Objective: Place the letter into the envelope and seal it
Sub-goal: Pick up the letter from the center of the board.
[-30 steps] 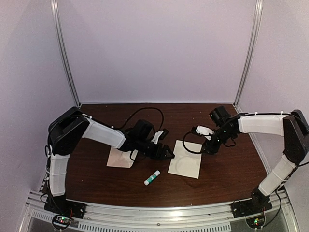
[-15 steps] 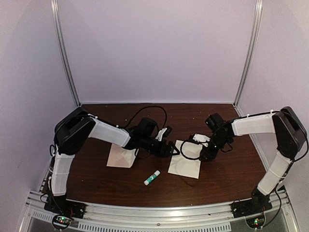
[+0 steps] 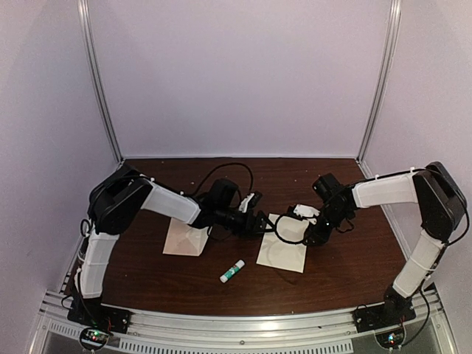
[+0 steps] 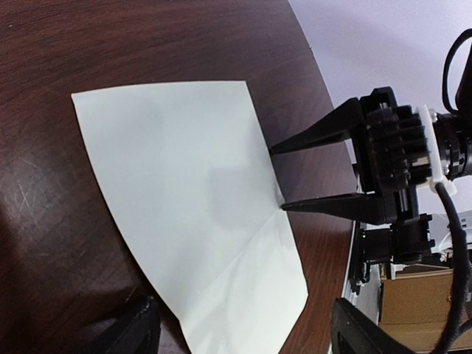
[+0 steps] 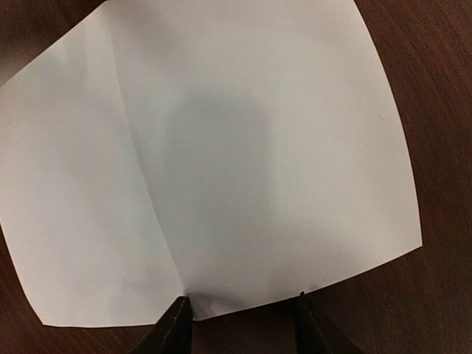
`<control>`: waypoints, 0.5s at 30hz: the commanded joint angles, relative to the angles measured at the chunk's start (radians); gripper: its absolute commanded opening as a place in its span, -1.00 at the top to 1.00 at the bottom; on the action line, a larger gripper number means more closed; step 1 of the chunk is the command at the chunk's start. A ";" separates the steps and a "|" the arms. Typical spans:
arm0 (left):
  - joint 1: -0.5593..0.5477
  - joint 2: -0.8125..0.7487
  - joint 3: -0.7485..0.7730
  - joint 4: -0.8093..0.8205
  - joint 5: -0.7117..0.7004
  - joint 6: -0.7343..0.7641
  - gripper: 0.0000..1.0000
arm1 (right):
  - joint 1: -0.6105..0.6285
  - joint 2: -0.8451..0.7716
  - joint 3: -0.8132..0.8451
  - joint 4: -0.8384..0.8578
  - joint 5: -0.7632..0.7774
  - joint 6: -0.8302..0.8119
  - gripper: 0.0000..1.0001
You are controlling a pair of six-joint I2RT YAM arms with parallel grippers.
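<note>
The letter (image 3: 282, 251), a pale creased sheet, lies flat on the brown table (image 3: 346, 258) at the centre. My left gripper (image 3: 259, 221) hovers low at its far left corner, jaws spread wide; in the left wrist view the letter (image 4: 184, 206) lies ahead of the left gripper (image 4: 243, 343). My right gripper (image 3: 306, 237) is down at the letter's right edge, open, fingertips (image 5: 175, 324) touching the paper's edge at the crease. The left wrist view shows the right gripper (image 4: 279, 179) from across the sheet. The envelope (image 3: 181, 243) lies to the left, partly under my left arm.
A glue stick (image 3: 231, 271) with a green label lies on the table to the left of the letter. Metal frame posts (image 3: 99, 81) stand at the back corners, and the arms' mounting rail (image 3: 243, 324) runs along the near edge.
My left gripper has moved right to the letter's corner and opened wider. My right gripper has dropped left and down to the letter's right edge, jaws narrowing a little.
</note>
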 commanded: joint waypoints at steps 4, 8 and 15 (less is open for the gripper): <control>0.025 0.064 -0.029 0.079 0.080 -0.178 -0.61 | 0.013 0.039 -0.011 -0.002 -0.008 0.014 0.05; 0.025 0.068 -0.032 0.128 0.107 -0.242 -0.58 | 0.015 0.040 -0.011 -0.002 -0.010 0.015 0.05; 0.024 0.067 -0.037 0.179 0.130 -0.313 -0.50 | 0.017 0.040 -0.012 0.001 -0.008 0.017 0.06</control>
